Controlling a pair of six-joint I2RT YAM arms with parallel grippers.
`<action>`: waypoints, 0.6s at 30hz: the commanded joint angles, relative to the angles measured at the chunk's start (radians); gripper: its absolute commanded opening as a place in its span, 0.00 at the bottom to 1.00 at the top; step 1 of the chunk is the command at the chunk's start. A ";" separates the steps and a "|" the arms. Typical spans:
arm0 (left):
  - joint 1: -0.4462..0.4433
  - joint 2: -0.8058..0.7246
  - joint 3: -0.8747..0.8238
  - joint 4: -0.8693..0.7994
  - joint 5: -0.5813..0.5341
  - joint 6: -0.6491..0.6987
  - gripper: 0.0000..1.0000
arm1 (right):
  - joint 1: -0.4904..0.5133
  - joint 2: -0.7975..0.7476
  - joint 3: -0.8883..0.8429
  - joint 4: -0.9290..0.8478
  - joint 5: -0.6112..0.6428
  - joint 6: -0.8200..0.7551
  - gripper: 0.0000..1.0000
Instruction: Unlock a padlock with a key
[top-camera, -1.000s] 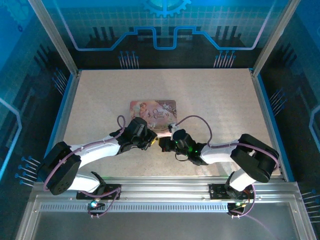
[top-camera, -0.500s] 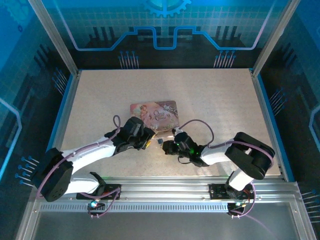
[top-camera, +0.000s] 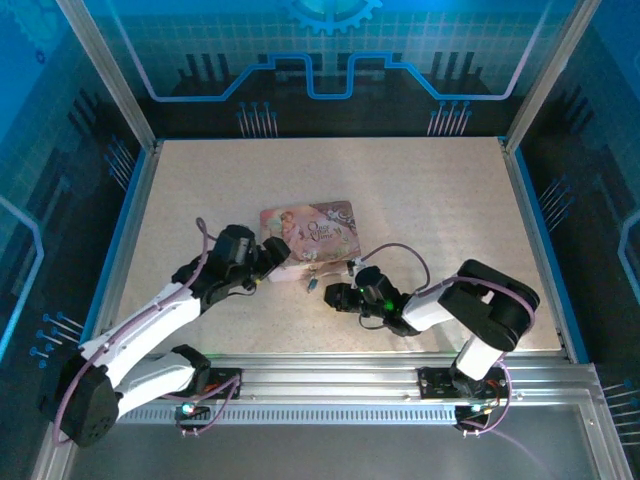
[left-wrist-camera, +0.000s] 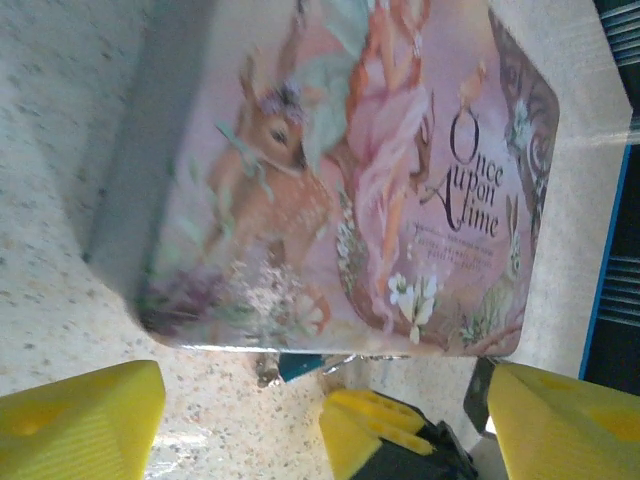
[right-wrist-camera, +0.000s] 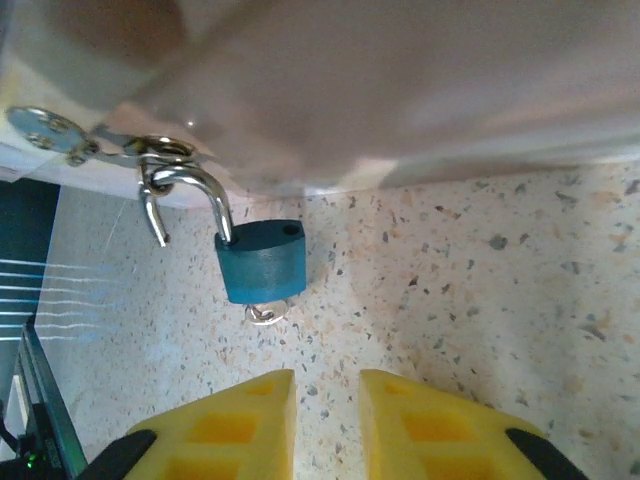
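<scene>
Two yellow tips of the right claw (right-wrist-camera: 327, 390) stand slightly apart, gripping nothing, just short of the key (right-wrist-camera: 262, 315) (only its bow shows, seated under the lock body). Beyond, the padlock (right-wrist-camera: 260, 262) lies on the tabletop (right-wrist-camera: 480, 280), its shackle (right-wrist-camera: 195, 190) hooked through the latch (right-wrist-camera: 165, 150) of the pink tin (left-wrist-camera: 340, 170). Small, rigid, slick metal, probably light and apt to skid: pinch the body's flat sides. The left claw (top-camera: 270, 255) gapes wide beside the tin.

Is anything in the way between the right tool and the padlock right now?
Nothing visible is. Only bare table lies between the right tool and the padlock, which is hooked by its open shackle to the clasp on the tin. The key sticks out of the lock's near end, facing the tool.
</scene>
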 joint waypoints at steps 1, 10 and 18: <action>0.065 -0.028 0.021 -0.061 0.018 0.144 0.94 | -0.019 -0.063 -0.029 -0.026 0.023 -0.060 0.31; 0.233 0.108 0.039 0.008 0.221 0.279 0.99 | -0.083 -0.127 -0.028 0.042 -0.093 -0.166 0.52; 0.232 0.201 -0.022 0.092 0.251 0.272 0.92 | -0.154 -0.112 0.020 0.036 -0.155 -0.235 0.59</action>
